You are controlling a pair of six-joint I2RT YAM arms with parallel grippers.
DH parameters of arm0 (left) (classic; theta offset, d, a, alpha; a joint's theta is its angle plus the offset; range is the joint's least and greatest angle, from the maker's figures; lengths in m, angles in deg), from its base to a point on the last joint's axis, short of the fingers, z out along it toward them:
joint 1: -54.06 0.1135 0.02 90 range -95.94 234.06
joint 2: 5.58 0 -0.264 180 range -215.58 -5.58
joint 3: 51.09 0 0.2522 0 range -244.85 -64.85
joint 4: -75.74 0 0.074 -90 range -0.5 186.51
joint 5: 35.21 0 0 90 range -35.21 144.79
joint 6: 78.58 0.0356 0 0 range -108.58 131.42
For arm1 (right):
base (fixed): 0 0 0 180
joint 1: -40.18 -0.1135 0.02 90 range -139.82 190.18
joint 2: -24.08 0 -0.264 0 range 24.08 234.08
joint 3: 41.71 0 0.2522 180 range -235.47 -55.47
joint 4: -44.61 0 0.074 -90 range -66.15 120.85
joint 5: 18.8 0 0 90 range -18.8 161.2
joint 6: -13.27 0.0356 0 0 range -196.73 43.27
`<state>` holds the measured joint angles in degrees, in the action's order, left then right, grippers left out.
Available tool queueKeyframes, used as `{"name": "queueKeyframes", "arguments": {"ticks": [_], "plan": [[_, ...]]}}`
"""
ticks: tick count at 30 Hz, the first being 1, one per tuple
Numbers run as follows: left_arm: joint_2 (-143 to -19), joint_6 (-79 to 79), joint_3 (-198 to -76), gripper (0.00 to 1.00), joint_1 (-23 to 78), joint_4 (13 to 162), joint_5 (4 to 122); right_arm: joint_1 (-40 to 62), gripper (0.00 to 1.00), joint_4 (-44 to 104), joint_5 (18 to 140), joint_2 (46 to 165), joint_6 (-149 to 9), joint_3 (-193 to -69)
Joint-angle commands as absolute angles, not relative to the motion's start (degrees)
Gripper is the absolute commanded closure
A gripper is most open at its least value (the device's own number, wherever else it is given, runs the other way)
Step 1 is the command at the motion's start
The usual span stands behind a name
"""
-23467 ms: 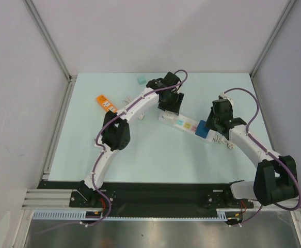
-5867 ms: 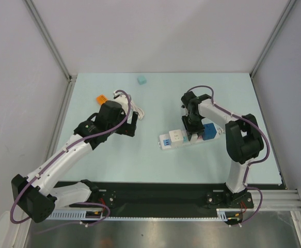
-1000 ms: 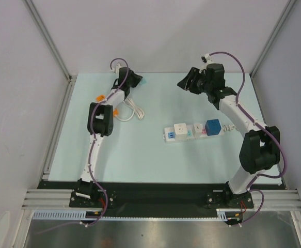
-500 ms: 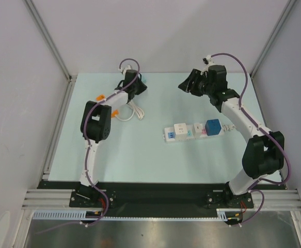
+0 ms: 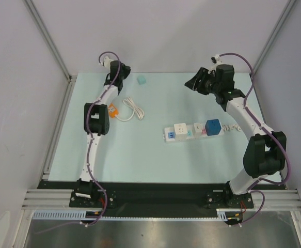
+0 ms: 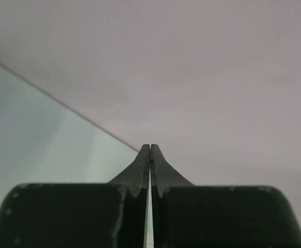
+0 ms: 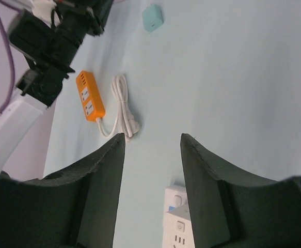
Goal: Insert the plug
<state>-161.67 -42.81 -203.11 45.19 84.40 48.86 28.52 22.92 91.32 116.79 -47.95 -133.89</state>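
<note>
Work on the table (image 5: 155,160), with both arms raised at its far edge. Note the left gripper (image 6: 149,151) shut tight on nothing and facing the wall. Note the right gripper (image 7: 153,138) about half open, likewise empty, looking down over the work.

Locate the strip (image 5: 191,133) right of centre, already carrying a blue adapter (image 5: 213,126) and a white cube (image 5: 180,129). Treat a free socket between them as the likely target.

Locate the orange block (image 7: 90,97) at far left, well apart from the strip, with its cable (image 7: 120,95) looped beside it. Find what looks like the plug (image 7: 132,129), the loose teal cube at the table's far edge.

Open the left jaws before descending. Grip the plug across its body, prongs clear of the fingers. Align prongs with slots before pressing. Brace the strip with the right gripper against sliding.
</note>
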Motion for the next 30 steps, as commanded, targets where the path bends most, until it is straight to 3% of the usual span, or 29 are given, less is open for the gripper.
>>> {"name": "queueKeyframes", "arguments": {"ticks": [1, 5, 18, 30], "plan": [[-164.39, -50.35, -200.82, 1.0, 44.56, 79.84, 47.85, 30.59, 0.47, 27.15, 93.7, 116.45, -46.41, -133.35], [-169.66, -51.76, -206.79, 1.0, 44.39, 79.05, 50.13, 31.47, 0.47, 28.03, 95.72, 116.72, -46.67, -133.7], [-172.57, -53.71, -207.59, 1.0, 41.93, 77.46, 54.26, 33.41, 0.46, 28.13, 98.89, 117.42, -46.76, -132.73], [-164.14, -49.41, -194.06, 1.0, 33.86, 69.91, 68.76, 36.31, 0.43, 15.56, 91.51, 118.12, -54.49, -136.51]]}}
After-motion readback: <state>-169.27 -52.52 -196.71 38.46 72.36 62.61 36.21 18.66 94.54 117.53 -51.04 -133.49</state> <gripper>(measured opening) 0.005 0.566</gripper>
